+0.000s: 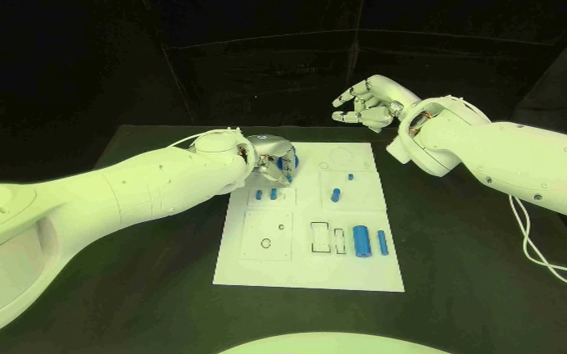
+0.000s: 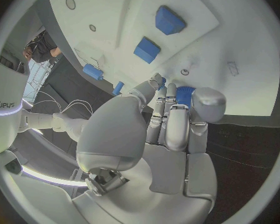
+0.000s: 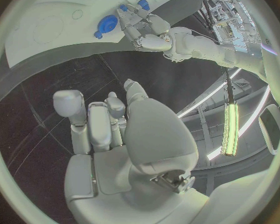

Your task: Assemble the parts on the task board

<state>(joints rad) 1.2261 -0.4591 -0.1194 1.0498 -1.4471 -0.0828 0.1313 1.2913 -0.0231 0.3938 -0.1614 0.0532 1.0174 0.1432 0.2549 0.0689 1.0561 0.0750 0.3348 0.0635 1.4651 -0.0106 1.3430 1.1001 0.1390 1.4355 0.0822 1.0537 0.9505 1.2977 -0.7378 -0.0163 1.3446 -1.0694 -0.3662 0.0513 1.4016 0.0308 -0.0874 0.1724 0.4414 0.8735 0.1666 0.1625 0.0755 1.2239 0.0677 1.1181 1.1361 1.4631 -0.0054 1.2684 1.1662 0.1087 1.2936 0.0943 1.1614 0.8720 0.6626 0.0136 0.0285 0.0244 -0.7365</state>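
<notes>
Pinching a small blue part (image 1: 291, 162) at the task board (image 1: 310, 276) far edge, left robot hand (image 1: 273, 161) — right robot hand (image 1: 369, 102) curled, empty.

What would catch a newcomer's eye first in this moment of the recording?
The white task board in the middle of the black table, dotted with small blue parts. The left hand is down on the board's far-left corner, fingers touching a small blue part there. The right hand hangs beyond the board's far edge, holding nothing.

arms (image 1: 130, 190): white, smooth shells | robot hand (image 1: 274, 160): silver, segmented | thin white cable (image 1: 528, 235) by R arm
</notes>
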